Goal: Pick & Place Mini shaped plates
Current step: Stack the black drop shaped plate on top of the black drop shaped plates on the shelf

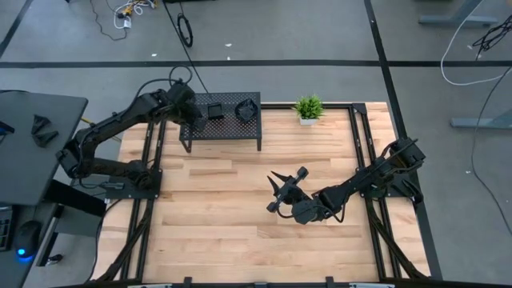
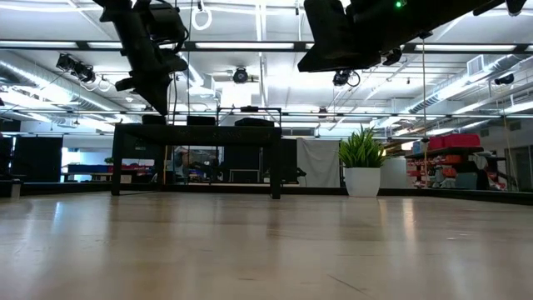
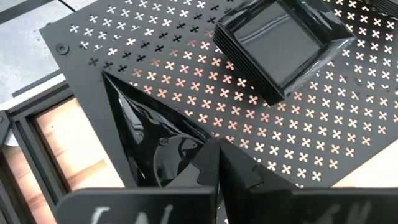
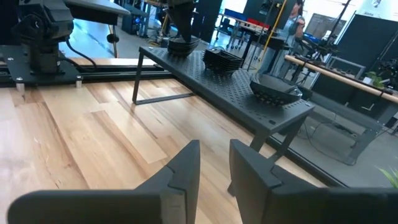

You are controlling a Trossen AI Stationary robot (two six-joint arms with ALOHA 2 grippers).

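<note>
While your left end effector [image 3: 214,163] clamps the rim of a teardrop plate [image 3: 152,140] at the rack's [image 3: 348,118] near end, little of the job looks done: that plate has not left the rack. Beside it on the rack sits the stack of square plates [image 3: 280,43], and farther along a pile of rounded plates [image 4: 273,90]. Your right end effector [image 4: 214,163] hangs released over the bare wooden surface [image 1: 216,208], holding nothing. No plate lies there yet; nearly all remains.
</note>
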